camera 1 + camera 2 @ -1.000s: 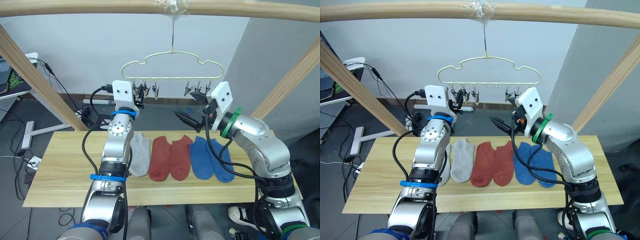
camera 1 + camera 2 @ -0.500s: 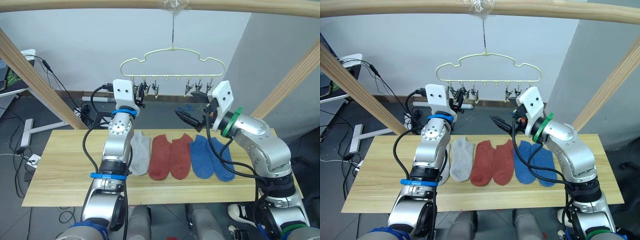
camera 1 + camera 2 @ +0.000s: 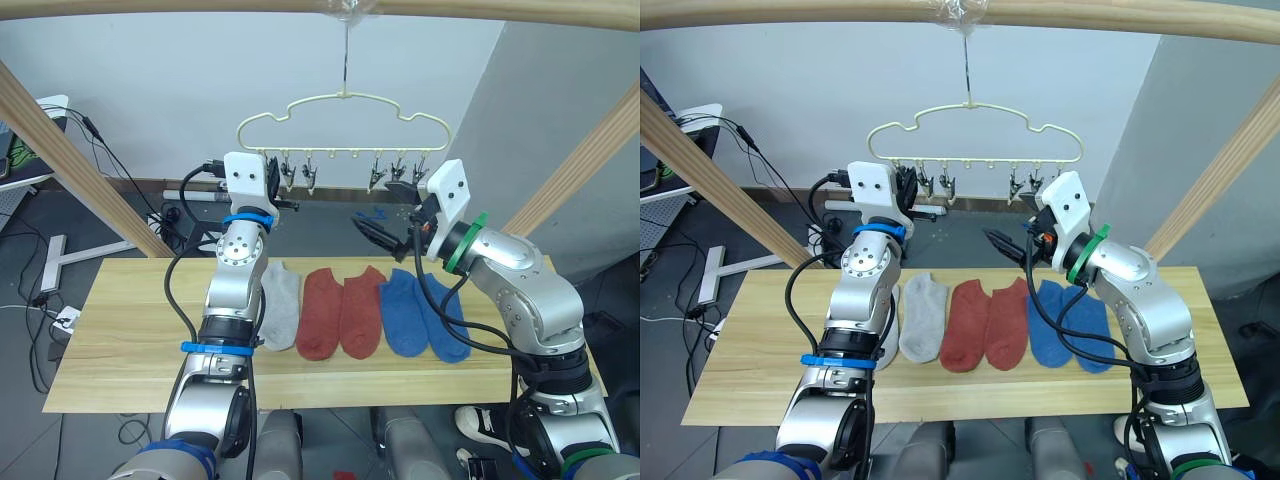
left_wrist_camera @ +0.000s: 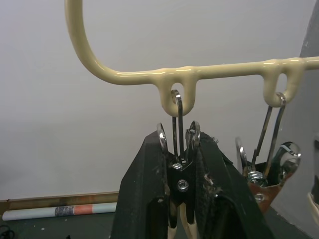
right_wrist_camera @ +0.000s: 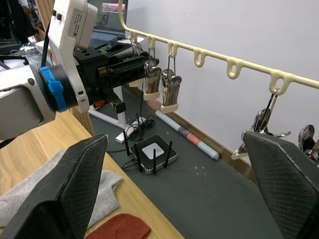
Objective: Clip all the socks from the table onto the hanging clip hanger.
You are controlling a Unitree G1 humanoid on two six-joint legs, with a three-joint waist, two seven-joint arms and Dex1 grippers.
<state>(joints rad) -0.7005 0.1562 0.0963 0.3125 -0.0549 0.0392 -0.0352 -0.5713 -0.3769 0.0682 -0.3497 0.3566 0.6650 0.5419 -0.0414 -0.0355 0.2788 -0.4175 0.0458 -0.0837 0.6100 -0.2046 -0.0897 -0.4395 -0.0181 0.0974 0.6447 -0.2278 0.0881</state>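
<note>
The table [image 3: 120, 340] is carrying grey [image 3: 281, 305], rust red [image 3: 338, 312] and blue socks [image 3: 420, 315] lying side by side

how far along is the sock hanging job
No sock hangs on the clip hanger yet. The left claw is shut on its leftmost clip; the right claw is open and holds nothing. The grey, red and blue socks still lie on the table, all left to clip.

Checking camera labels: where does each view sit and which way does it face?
Head, both eyes: looks forward and down at the table, the socks and the hanger; both arms show.
Left wrist: looks along the left claw, shut on a clip.
Right wrist: looks across the open right claw.
Shared: the hanger.
</note>
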